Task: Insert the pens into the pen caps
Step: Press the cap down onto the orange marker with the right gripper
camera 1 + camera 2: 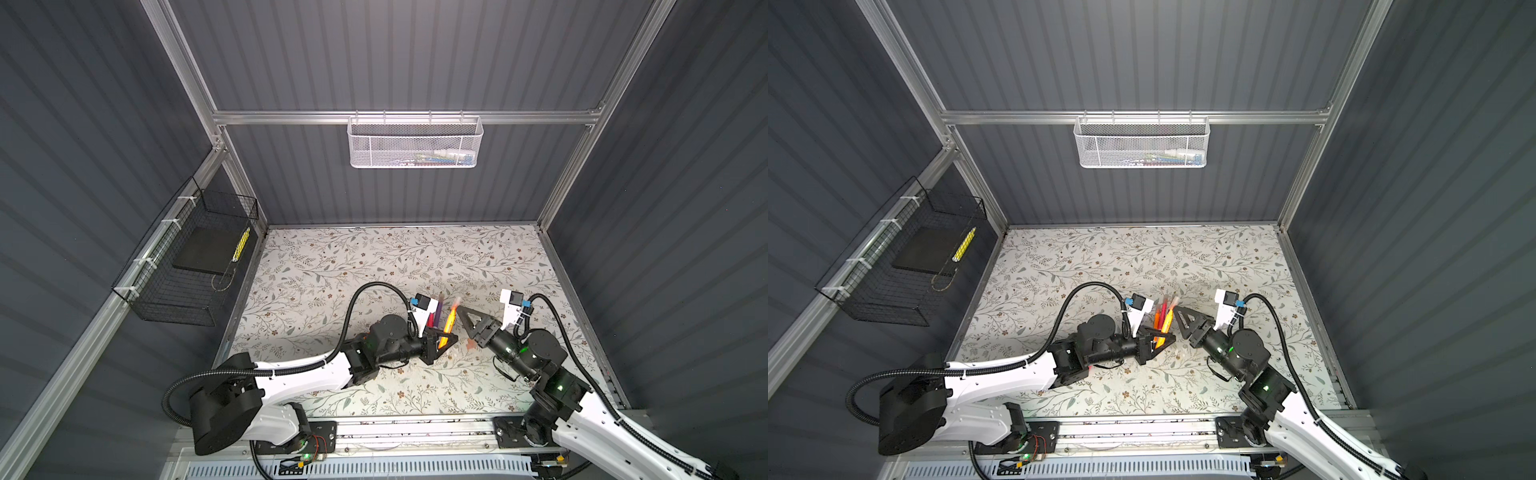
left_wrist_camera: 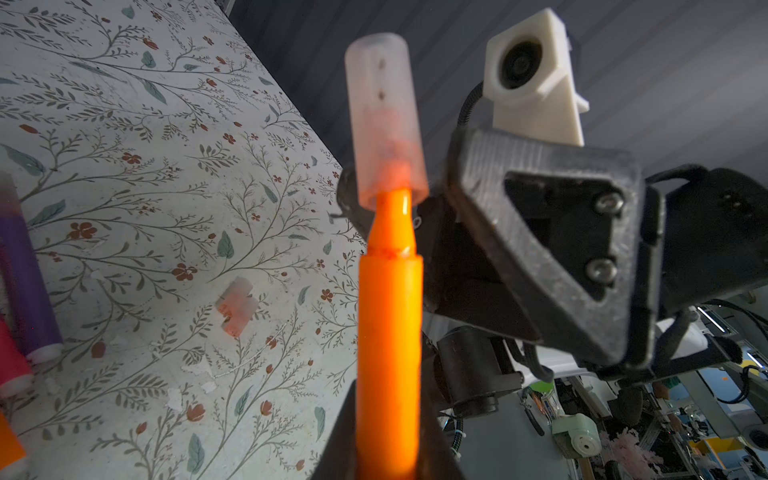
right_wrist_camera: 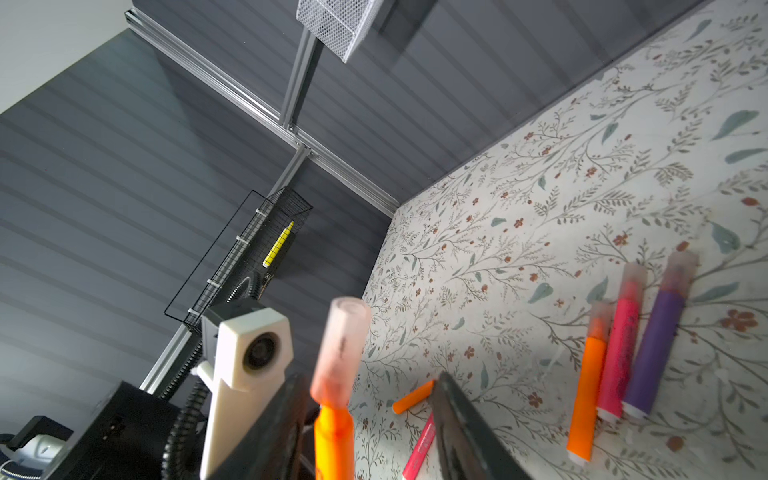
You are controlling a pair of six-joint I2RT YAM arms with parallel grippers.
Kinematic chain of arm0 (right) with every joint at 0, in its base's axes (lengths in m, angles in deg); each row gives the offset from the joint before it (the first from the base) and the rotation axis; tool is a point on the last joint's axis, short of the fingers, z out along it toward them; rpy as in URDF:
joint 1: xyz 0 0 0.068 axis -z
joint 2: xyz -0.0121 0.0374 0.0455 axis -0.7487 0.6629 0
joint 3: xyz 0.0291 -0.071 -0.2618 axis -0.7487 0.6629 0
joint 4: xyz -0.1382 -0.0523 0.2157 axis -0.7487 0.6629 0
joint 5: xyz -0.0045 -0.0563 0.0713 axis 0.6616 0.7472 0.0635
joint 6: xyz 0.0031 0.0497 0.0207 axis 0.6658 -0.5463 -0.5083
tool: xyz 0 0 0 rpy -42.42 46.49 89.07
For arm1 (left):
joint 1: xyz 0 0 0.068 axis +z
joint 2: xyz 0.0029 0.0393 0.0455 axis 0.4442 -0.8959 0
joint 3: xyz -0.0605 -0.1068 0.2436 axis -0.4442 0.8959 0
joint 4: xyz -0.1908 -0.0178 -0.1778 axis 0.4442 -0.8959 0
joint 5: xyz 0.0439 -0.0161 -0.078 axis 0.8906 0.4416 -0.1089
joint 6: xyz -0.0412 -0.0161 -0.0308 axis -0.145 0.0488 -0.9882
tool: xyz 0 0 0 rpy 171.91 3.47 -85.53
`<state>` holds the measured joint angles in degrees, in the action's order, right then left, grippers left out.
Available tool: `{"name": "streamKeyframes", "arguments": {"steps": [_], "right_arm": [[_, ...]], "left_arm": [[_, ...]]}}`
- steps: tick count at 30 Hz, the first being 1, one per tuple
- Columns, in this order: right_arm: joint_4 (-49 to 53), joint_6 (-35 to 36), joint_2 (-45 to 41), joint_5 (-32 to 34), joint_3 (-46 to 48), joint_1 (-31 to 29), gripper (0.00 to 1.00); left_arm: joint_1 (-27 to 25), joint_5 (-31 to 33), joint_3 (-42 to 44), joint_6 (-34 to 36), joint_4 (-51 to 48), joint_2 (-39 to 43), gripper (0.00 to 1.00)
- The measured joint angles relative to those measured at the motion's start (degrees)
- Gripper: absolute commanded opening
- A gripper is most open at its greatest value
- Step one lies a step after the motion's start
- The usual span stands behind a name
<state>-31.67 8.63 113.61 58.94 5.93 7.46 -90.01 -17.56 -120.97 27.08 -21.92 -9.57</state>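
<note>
Orange pen (image 2: 388, 332) is the one in hand. Your left gripper (image 1: 444, 340) is clenched on its barrel and holds it off the table (image 1: 332, 270), just to the 3 o'clock side of the table's middle, with the nib end tipped toward 1 o'clock in both top views.

A cap (image 2: 384, 120) sits over the nib. In the left wrist view the narrow orange neck shows bare between the cap's mouth and the barrel's shoulder, so I judge the cap started but not pushed home.

Your right gripper (image 1: 462, 312) stands at 3 o'clock of the cap. Its jaws are spread wider than the cap and grip nothing.

At 10 o'clock of the held pen, three lie side by side on the table, each wearing a cap: a second orange pen (image 3: 586, 390), a pink pen (image 3: 621, 353) and a purple pen (image 3: 656, 345). A loose cap (image 2: 237, 309) lies at about 4 o'clock.

The next move calls for a push straight along the pen's axis. Close on the cap again, or press on its closed end, while your left grip stays firm. Any sideways load could cock the cap or slide the pen through the jaws. After that, take an uncapped pen and the loose cap.
</note>
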Motion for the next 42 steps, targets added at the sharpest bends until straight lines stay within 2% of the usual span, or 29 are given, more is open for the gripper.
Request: {"name": "streamKeyframes", "arguments": {"steps": [6, 12, 17, 27, 30, 34, 42], "right_arm": [[1.6, 2.0, 2.0, 0.9, -3.7, 0.0, 0.51], [3.1, 3.0, 2.0, 2.0, -3.8, 0.0, 0.59], [4.9, 3.5, 2.8, 2.7, -6.0, 0.0, 0.59], [8.3, 2.5, 12.9, 3.2, -13.5, 0.7, 0.59], [9.4, 2.0, 14.9, 3.0, -15.0, 0.7, 0.57], [9.8, 1.7, 15.7, 2.4, -15.7, 0.8, 0.50], [9.8, 1.9, 16.2, 1.0, -16.3, 1.0, 0.49]], "left_arm": [[0.0, 0.5, 0.1, 0.5, -0.1, 0.0, 0.00], [0.0, 0.9, 0.3, 0.7, -0.4, 0.0, 0.00], [0.0, 1.0, 0.3, 0.9, -0.5, 0.0, 0.00], [0.0, 1.0, 0.3, 0.9, -0.5, 0.0, 0.00], [0.0, 1.0, 0.3, 0.9, -0.8, 0.0, 0.00], [0.0, 1.1, 0.3, 1.1, -1.3, 0.0, 0.00], [0.0, 1.2, 0.3, 1.6, -1.6, -0.1, 0.00]]}}
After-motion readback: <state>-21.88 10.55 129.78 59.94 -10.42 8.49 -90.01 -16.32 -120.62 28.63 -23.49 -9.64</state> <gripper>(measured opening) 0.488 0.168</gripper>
